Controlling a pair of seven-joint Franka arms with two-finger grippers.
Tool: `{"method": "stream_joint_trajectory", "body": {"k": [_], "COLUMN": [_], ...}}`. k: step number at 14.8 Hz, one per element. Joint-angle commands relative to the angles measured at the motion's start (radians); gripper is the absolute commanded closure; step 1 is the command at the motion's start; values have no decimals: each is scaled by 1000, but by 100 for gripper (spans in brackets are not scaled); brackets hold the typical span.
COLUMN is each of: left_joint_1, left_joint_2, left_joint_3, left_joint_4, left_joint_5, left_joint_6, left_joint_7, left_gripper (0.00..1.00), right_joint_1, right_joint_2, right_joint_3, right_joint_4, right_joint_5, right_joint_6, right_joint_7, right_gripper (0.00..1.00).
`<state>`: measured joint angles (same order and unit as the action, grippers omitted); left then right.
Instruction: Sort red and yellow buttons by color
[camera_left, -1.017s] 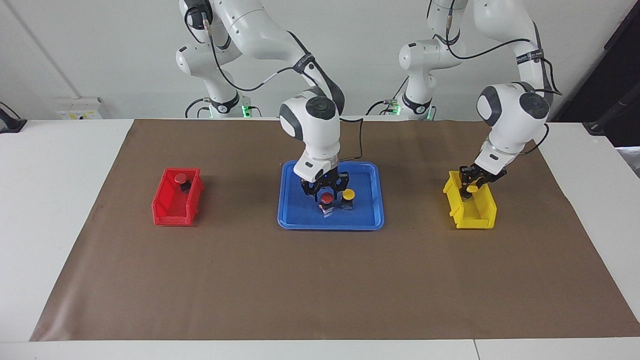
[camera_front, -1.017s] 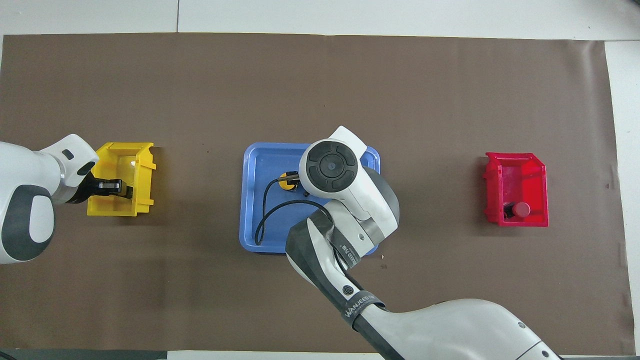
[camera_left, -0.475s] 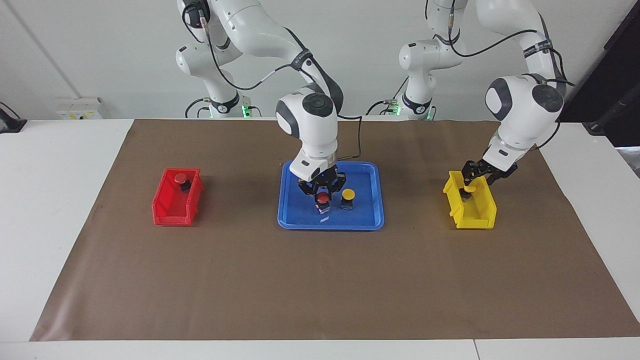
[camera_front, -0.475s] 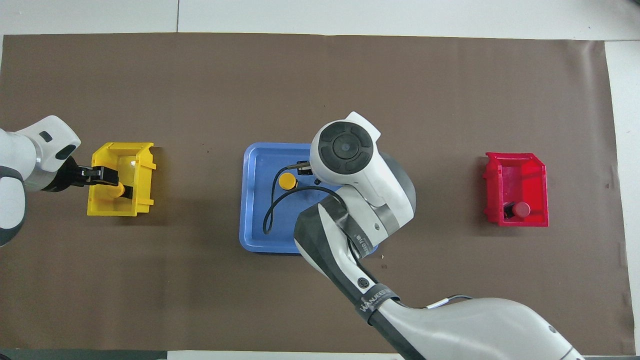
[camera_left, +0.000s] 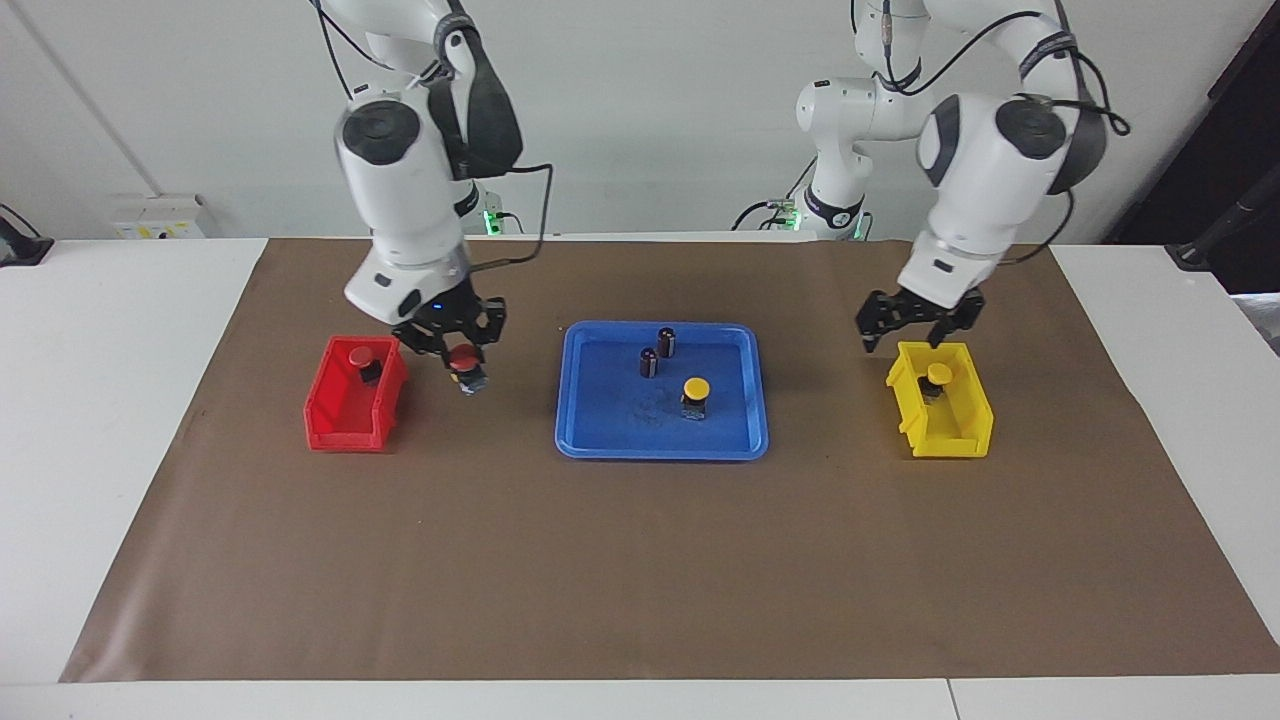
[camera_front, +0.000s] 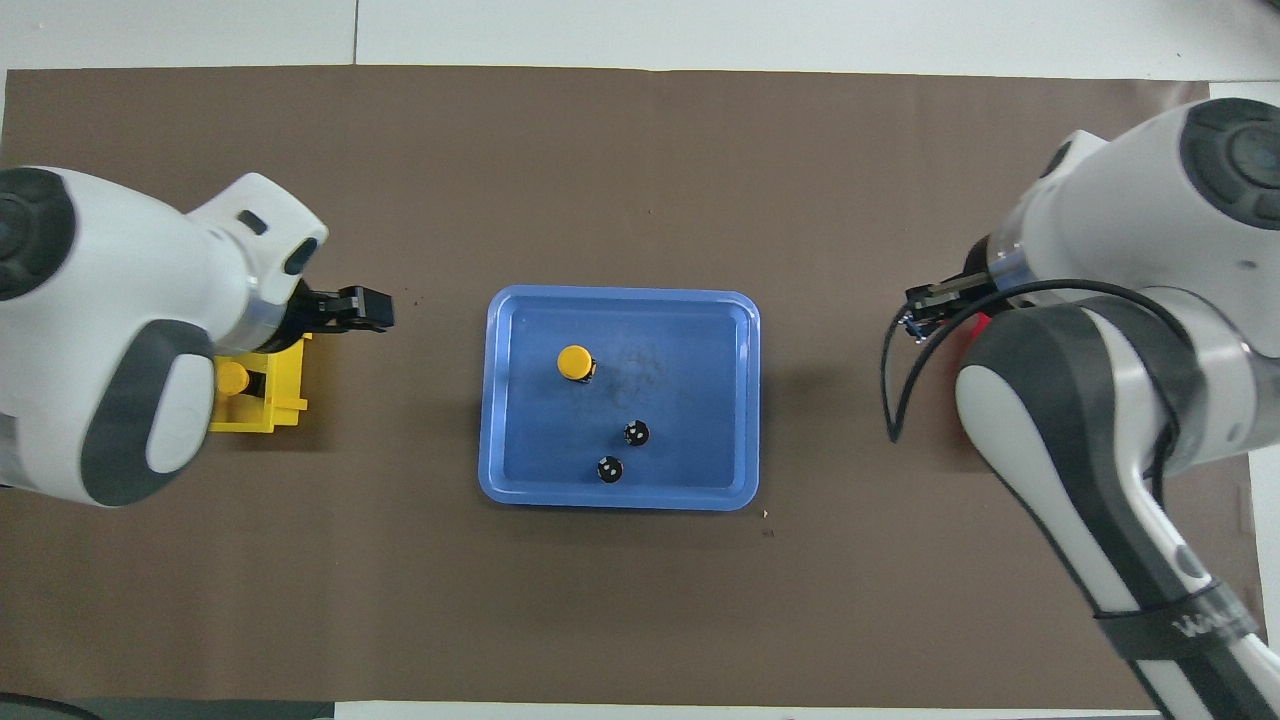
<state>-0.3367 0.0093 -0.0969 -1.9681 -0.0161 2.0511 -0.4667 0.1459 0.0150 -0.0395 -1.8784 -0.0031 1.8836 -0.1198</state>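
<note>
Carried out of the blue tray (camera_left: 745, 440) since a second ago, the red button (camera_left: 465, 362) now hangs in the right claw (camera_left: 452, 345) at the left of the facing view, just beside the red bin (camera_left: 330, 430) and not yet over it; the claw is clamped on the button's cap. Meanwhile the left claw (camera_left: 908, 328) has let go and risen; it hangs above the rim of the yellow bin (camera_left: 965, 440) at the right of that view, fingers spread wide and empty.

By my reading, the step in hand is delivering the second red button. The next move calls for shifting the right claw over the red bin's opening and lowering before release.

Counted: two red buttons, one held and one lying in the red bin (camera_left: 362, 360); two yellow buttons, one in the yellow bin (camera_left: 938, 376) and one standing mid-tray (camera_left: 696, 394); two dark capless cylinders (camera_left: 657, 352) in the tray, higher in the facing view than the yellow one; two bins; one tray.
</note>
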Motion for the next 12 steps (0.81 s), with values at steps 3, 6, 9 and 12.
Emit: {"method": "stream_joint_trajectory", "body": {"k": [3, 6, 9, 12], "left_joint_1": [-214, -252, -272, -285], "left_joint_2": [168, 218, 279, 305], "left_joint_3": [20, 20, 22, 22], "left_joint_4": [21, 40, 73, 95], "left_joint_5": [5, 7, 7, 7], "left_joint_6": [147, 175, 202, 202], "left_joint_7": [-257, -296, -316, -346], "left_gripper": [0, 0, 1, 36], "right_joint_1": [-167, -207, -223, -226], "right_joint_2": [-53, -64, -69, -84], "right_joint_3": [18, 18, 18, 18], "right_joint_4": [-169, -231, -287, -373], "right_joint_5": [9, 9, 9, 9], "right_joint_6": [161, 224, 294, 362], "right_joint_7": [-251, -300, -310, -310], "right_gripper": [81, 81, 81, 81]}}
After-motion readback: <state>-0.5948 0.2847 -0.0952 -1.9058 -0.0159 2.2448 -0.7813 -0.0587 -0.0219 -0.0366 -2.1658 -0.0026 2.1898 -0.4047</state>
